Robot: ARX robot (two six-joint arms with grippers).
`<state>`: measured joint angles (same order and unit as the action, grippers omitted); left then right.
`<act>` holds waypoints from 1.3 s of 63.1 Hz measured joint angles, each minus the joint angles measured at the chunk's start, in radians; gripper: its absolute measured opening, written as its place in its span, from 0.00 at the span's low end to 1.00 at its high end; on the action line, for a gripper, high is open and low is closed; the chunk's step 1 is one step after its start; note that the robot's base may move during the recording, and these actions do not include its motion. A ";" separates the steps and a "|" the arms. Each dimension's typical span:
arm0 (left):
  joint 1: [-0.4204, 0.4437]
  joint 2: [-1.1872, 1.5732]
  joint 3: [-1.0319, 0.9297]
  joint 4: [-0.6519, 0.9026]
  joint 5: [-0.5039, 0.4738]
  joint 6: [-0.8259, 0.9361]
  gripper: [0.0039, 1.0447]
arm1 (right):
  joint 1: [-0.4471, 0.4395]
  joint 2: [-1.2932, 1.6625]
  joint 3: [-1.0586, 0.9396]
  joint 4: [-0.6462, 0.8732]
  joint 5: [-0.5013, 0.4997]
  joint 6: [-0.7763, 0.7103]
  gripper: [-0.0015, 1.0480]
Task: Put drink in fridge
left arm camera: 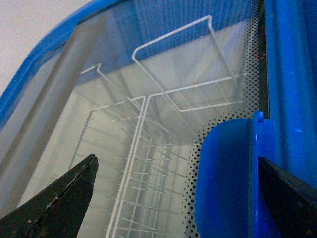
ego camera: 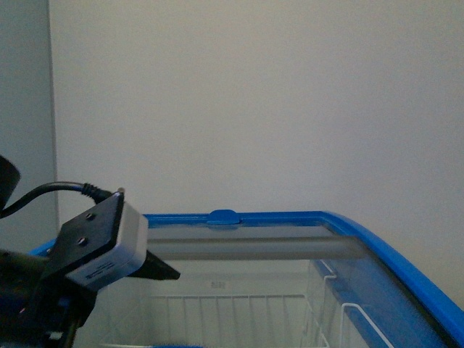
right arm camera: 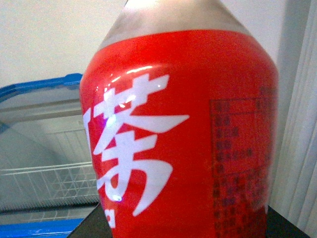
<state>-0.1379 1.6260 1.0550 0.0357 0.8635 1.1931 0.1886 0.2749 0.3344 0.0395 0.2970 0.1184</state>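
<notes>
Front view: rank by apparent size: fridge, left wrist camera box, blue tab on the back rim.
1. fridge
2. left wrist camera box, though it sits much nearer the camera, so it looks bigger than it is
3. blue tab

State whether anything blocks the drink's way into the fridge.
Yes: a glass lid covers the fridge beneath the left gripper, whose open jaws flank the lid's blue handle. The drink is outside the fridge.

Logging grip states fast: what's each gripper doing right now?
Left gripper: open, straddling the blue plastic lid handle.
Right gripper: shut on the red-labelled plastic drink bottle.
</notes>
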 joint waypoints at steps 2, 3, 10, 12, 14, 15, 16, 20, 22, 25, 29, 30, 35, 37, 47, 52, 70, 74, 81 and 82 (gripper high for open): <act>-0.006 0.025 0.029 0.026 -0.019 -0.008 0.92 | 0.000 0.000 0.000 0.000 0.001 0.000 0.36; -0.008 0.040 0.045 0.041 -0.027 -0.009 0.93 | 0.000 0.000 0.000 0.000 0.001 0.000 0.36; -0.017 0.116 0.150 0.083 -0.078 -0.024 0.93 | 0.000 0.000 0.000 0.000 0.000 0.000 0.36; -0.019 0.129 0.172 0.082 -0.091 -0.024 0.93 | 0.000 0.000 0.000 0.000 0.000 0.000 0.36; -0.021 0.150 0.206 0.082 -0.109 -0.024 0.93 | 0.000 0.000 0.000 0.000 0.000 0.000 0.36; -0.023 0.163 0.227 0.082 -0.122 -0.024 0.93 | 0.000 0.000 0.000 0.000 0.000 0.000 0.36; -0.024 0.177 0.250 0.083 -0.133 -0.027 0.93 | 0.000 0.000 0.000 0.000 0.000 0.000 0.36; -0.029 0.229 0.329 0.092 -0.174 -0.037 0.93 | 0.000 0.000 0.000 0.000 0.001 0.000 0.36; -0.032 0.257 0.374 0.102 -0.200 -0.042 0.93 | 0.000 0.000 0.000 0.000 0.001 0.000 0.36; -0.033 0.288 0.419 0.108 -0.227 -0.047 0.93 | 0.000 0.000 0.000 0.000 0.001 0.000 0.36; -0.034 0.325 0.477 0.112 -0.259 -0.048 0.93 | 0.000 0.000 0.000 0.000 0.000 0.000 0.36; -0.034 0.333 0.488 0.114 -0.266 -0.048 0.93 | 0.000 0.000 0.000 0.000 0.000 0.000 0.36; -0.034 0.376 0.550 0.129 -0.303 -0.058 0.93 | 0.000 0.000 0.000 0.000 0.000 0.000 0.36; -0.034 0.388 0.568 0.137 -0.314 -0.065 0.93 | 0.000 0.000 0.000 0.000 0.000 0.000 0.36; -0.034 0.436 0.623 0.199 -0.336 -0.109 0.93 | 0.000 0.000 0.000 0.000 0.000 0.000 0.36; -0.040 0.438 0.622 0.234 -0.335 -0.146 0.93 | 0.000 0.000 0.000 0.000 0.000 0.000 0.36; -0.024 0.245 0.419 0.317 -0.489 -0.476 0.93 | 0.000 0.000 0.000 0.000 0.002 0.000 0.36; -0.011 0.149 0.322 0.348 -0.552 -0.603 0.93 | 0.000 0.000 0.000 0.000 0.001 0.000 0.36; 0.016 -0.060 0.117 0.348 -0.666 -0.867 0.93 | 0.000 0.000 0.000 0.000 -0.001 0.000 0.36; 0.019 -0.081 0.095 0.345 -0.673 -0.902 0.93 | 0.000 0.000 0.000 0.000 0.000 0.000 0.36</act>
<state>-0.1184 1.5448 1.1500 0.3805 0.1902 0.2909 0.1890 0.2749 0.3344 0.0395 0.2966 0.1184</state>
